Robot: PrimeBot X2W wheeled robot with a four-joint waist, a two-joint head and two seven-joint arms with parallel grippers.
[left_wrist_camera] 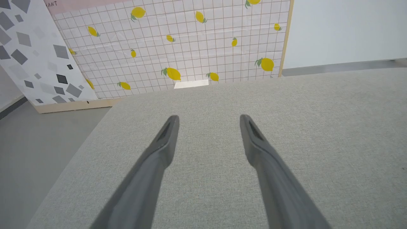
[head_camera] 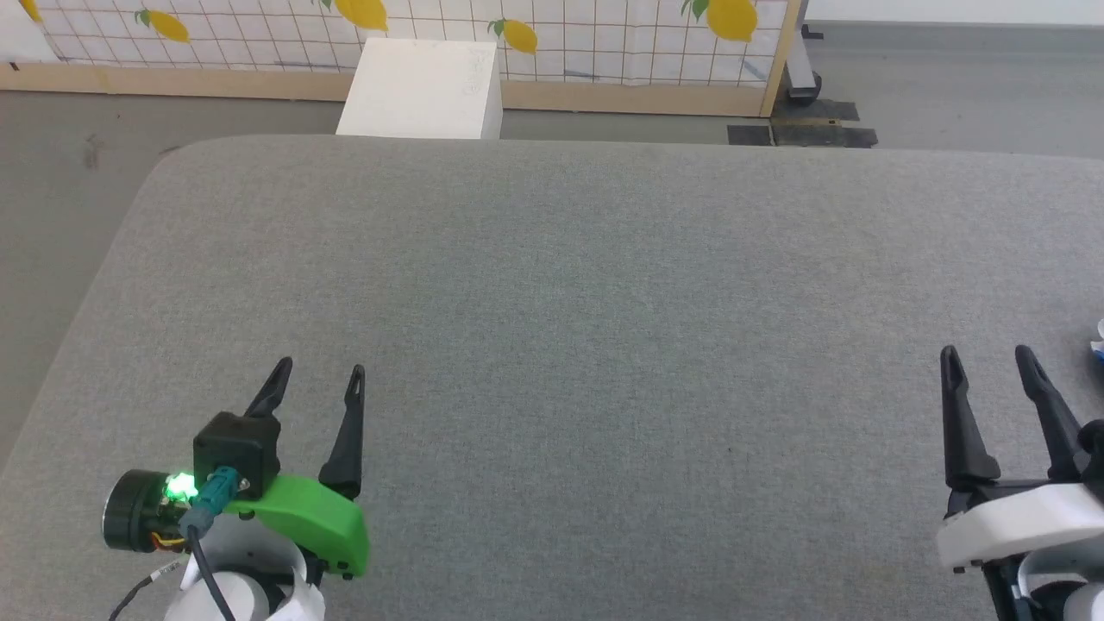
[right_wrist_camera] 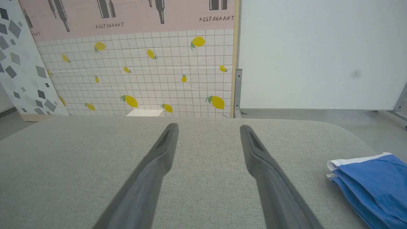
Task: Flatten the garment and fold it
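While the left gripper [head_camera: 319, 371] and right gripper [head_camera: 986, 354] hold fingers wide and empty, the garment [right_wrist_camera: 372, 184], seemingly layered, looks limp and light, best pinched at its white trim.

Quick count. One grey fabric-topped table [head_camera: 552, 285]. One royal-blue soft garment with white trim [right_wrist_camera: 372, 181], a single piece. Two grippers, both mine: my left gripper [head_camera: 320, 367] and my right gripper [head_camera: 986, 352]. Each has two long dark fingers [head_camera: 347, 440], four in all. One white rectangular box [head_camera: 423, 82]. Two backdrop panels: one lemon-print grid panel [left_wrist_camera: 190, 41] and one grey-diamond panel [left_wrist_camera: 28, 54].
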